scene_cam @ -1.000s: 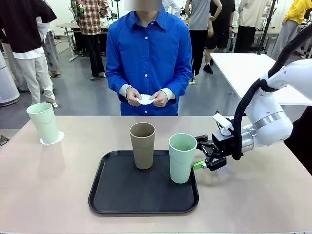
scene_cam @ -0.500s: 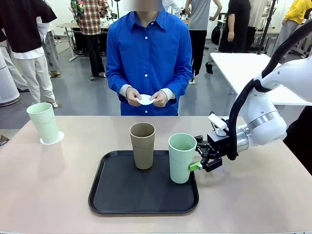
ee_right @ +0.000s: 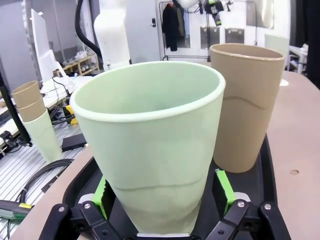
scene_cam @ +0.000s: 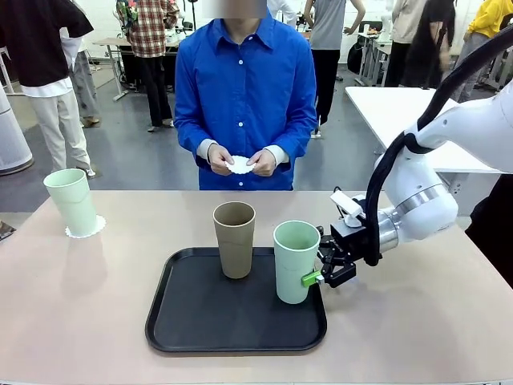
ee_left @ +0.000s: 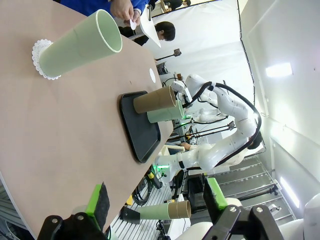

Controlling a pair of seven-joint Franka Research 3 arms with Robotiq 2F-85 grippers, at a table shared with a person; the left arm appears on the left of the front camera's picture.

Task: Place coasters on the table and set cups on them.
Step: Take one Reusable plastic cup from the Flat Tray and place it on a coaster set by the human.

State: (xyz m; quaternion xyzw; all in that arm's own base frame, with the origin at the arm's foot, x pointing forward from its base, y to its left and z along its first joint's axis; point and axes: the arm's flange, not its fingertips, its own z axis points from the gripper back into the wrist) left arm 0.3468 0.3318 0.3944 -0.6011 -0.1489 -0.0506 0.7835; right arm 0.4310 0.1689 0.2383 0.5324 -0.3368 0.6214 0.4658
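A pale mint cup [scene_cam: 296, 261] stands at the right edge of the black tray [scene_cam: 236, 325], beside a tan cup [scene_cam: 234, 239]. My right gripper [scene_cam: 317, 274] is open with its fingers on either side of this mint cup [ee_right: 155, 150], low on its wall; a small gap shows at the right pad [ee_right: 224, 189]. The tan cup [ee_right: 245, 105] stands just behind. Another mint cup [scene_cam: 72, 200] sits on a coaster [scene_cam: 85, 228] at the table's far left. The person holds a coaster [scene_cam: 239, 164] in both hands. My left gripper [ee_left: 155, 200] is open above the table [ee_left: 60, 130], far from that cup [ee_left: 80, 45].
The tray lies in the middle of the table [scene_cam: 425, 321], with bare tabletop to its left and right. The person in a blue shirt [scene_cam: 244, 88] stands at the far edge. A white table [scene_cam: 401, 112] is behind my right arm.
My right gripper has moved left and closed in around the mint cup on the tray. That cup has shifted slightly left. The person's hands have stayed still.
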